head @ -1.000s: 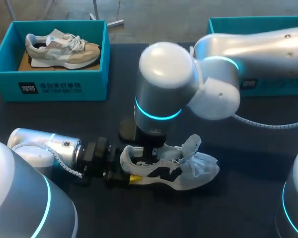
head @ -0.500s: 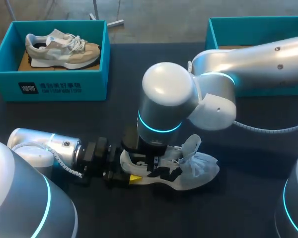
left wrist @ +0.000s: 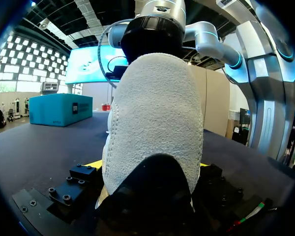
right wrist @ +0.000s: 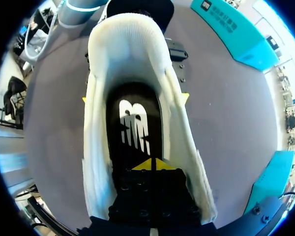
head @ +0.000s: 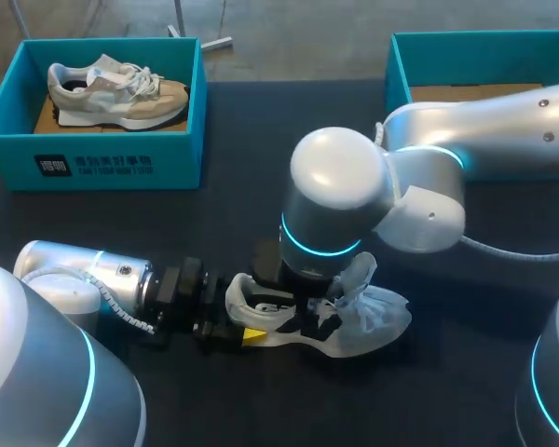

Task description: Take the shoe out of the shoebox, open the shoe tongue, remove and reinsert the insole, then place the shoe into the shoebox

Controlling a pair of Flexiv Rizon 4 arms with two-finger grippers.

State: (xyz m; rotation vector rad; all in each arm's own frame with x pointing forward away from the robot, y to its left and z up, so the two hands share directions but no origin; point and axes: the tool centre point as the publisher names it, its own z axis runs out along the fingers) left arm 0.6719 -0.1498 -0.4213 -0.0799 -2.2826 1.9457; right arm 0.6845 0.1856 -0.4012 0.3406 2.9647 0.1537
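A white shoe (head: 373,317) lies on its sole on the dark table, toe to the right. My left gripper (head: 247,333) comes in low from the left; its yellow-tipped fingers stand wide, one against each side of the heel (left wrist: 157,113), shut on it. My right arm reaches down from the right, its wrist right over the shoe's opening. The right gripper (right wrist: 151,164) is shut, its two yellow tips pressed together inside the shoe on the black insole (right wrist: 135,123). The tongue and laces are bunched toward the toe. I cannot tell if the insole is pinched.
A teal shoebox (head: 93,154) at the back left holds a beige shoe (head: 116,88). A second teal shoebox (head: 401,56) stands at the back right, partly hidden behind my right arm (head: 340,200).
My right arm has shifted right along the shoe and sunk lower over its opening. The left arm and the shoe have stayed put.
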